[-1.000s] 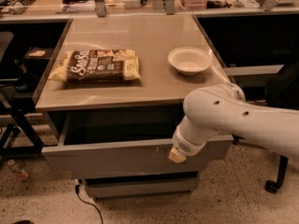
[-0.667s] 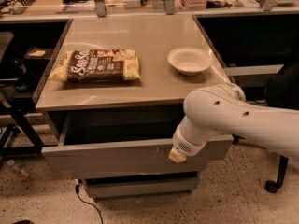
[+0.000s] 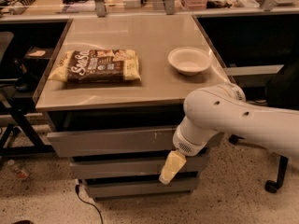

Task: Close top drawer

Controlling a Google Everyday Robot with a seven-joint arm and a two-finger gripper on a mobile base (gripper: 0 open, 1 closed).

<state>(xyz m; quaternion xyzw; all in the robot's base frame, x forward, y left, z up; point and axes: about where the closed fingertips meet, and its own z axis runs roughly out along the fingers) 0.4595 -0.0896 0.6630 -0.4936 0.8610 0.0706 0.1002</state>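
The top drawer [image 3: 112,141] is a wide grey metal front with small white scuffs, just under the tabletop [image 3: 154,31]. It stands nearly pushed in, with a dark gap above it. My gripper [image 3: 171,167] is a tan tip at the end of the white arm [image 3: 219,115]. It hangs in front of the drawer's right end and reaches down over the narrower drawer front [image 3: 121,166] below. The arm hides the drawer's right end.
A brown snack bag [image 3: 98,65] and a white bowl [image 3: 189,60] lie on the tabletop. A lowest drawer front [image 3: 135,187] sits under the others. A black stand [image 3: 18,120] is to the left, a chair wheel [image 3: 271,185] to the right, and a cable [image 3: 86,202] on the floor.
The top drawer has slid in from well open, with its inside showing, to nearly flush under the tabletop. The arm has stayed in place.
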